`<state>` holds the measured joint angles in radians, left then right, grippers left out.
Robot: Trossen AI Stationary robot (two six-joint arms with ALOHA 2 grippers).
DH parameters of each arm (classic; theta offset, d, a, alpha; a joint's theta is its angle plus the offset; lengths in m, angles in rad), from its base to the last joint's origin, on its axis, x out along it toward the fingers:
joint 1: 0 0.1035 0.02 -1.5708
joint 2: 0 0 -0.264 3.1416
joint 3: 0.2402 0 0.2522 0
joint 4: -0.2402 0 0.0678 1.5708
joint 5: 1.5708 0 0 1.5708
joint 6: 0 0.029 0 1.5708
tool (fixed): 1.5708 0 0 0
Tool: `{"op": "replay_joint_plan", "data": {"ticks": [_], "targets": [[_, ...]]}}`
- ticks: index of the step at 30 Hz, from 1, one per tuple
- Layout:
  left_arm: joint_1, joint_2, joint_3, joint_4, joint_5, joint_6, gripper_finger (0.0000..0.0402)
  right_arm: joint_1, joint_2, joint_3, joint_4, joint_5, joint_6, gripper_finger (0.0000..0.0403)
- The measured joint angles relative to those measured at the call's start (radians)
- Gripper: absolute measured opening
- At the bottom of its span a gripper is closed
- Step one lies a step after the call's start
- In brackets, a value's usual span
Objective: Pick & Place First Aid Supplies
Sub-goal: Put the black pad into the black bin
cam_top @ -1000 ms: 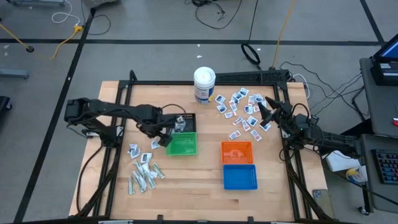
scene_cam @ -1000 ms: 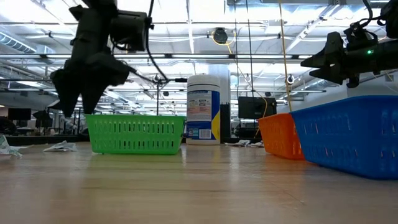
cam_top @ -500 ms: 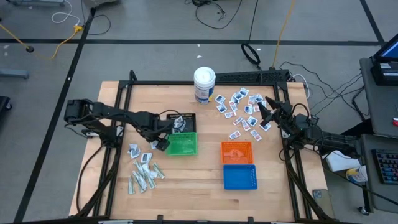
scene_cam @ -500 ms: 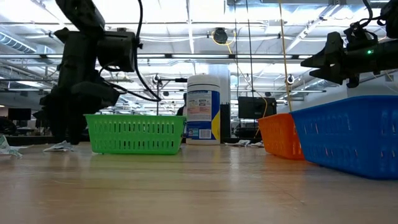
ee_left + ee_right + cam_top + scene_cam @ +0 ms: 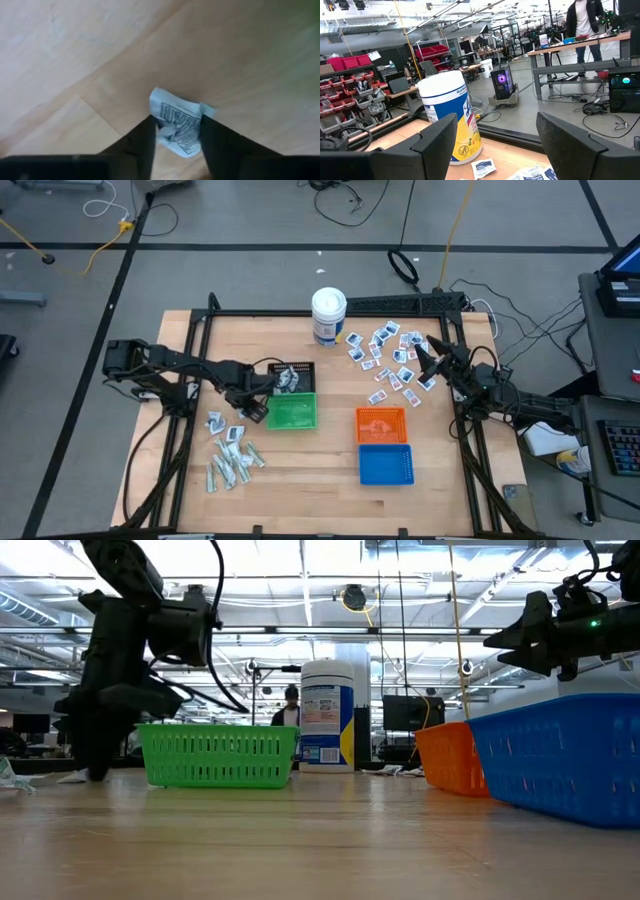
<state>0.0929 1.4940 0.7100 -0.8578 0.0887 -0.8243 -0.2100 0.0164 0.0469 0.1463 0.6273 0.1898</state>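
Left tool (image 5: 256, 413): down at the bench (image 5: 330, 470), just beside the green basket (image 5: 293, 412); fingers (image 5: 140, 145) set either side of one packet (image 5: 176, 125), touching its edges — whether it is gripped, cannot tell.
Packet: white, crumpled, small dark print, not readable.
Right tool (image 5: 420, 360): raised over the scattered square packets (image 5: 385, 355), fingers (image 5: 432, 142) wide apart, nothing between them.
Canister (image 5: 450, 116): ahead of the right tool; white, blue band, yellow label with small symbols — text unreadable.
Narrow strips (image 5: 230, 465): heaped near the left tool, on the side away from the black basket (image 5: 290, 372).
Orange basket (image 5: 381, 424), blue basket (image 5: 385, 464): well apart from both tools.
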Motion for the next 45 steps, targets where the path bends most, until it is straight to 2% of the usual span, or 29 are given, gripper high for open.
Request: {"op": "replay_joint_plan", "data": {"ticks": [7, 9, 12, 19, 24, 27, 35, 45], "targets": [[0.019, 0.001, -0.001, -0.011, 0.027, -0.007, 0.0030, 0.000, 0.000, 0.000, 0.000, 0.000, 0.000, 0.0267], [0.020, -0.009, 0.000, -0.023, 0.030, -0.003, 0.0012, 0.000, 0.000, 0.000, 0.000, 0.000, 0.000, 0.0267], [0.019, -0.035, 0.015, -0.054, 0.042, 0.012, 0.0017, 0.000, 0.000, 0.000, 0.000, 0.000, 0.000, 0.0267], [0.052, -0.116, 0.114, -0.255, 0.007, 0.081, 0.0007, 0.000, 0.000, 0.000, 0.000, 0.000, 0.000, 0.0267], [0.079, -0.136, 0.206, -0.376, -0.010, 0.160, 0.0011, 0.000, 0.000, 0.000, 0.000, 0.000, 0.000, 0.0267], [0.095, -0.132, 0.246, -0.394, -0.011, 0.241, 0.0007, 0.000, 0.000, 0.000, 0.000, 0.000, 0.000, 0.0267], [0.145, 0.031, 0.431, -0.437, -0.043, 0.416, 0.0007, 0.000, 0.000, 0.000, 0.000, 0.000, 0.000, 0.0267], [0.194, 0.279, 0.751, -0.457, -0.048, 0.580, 0.0007, 0.000, 0.000, 0.000, 0.000, 0.000, 0.000, 0.0267]]}}
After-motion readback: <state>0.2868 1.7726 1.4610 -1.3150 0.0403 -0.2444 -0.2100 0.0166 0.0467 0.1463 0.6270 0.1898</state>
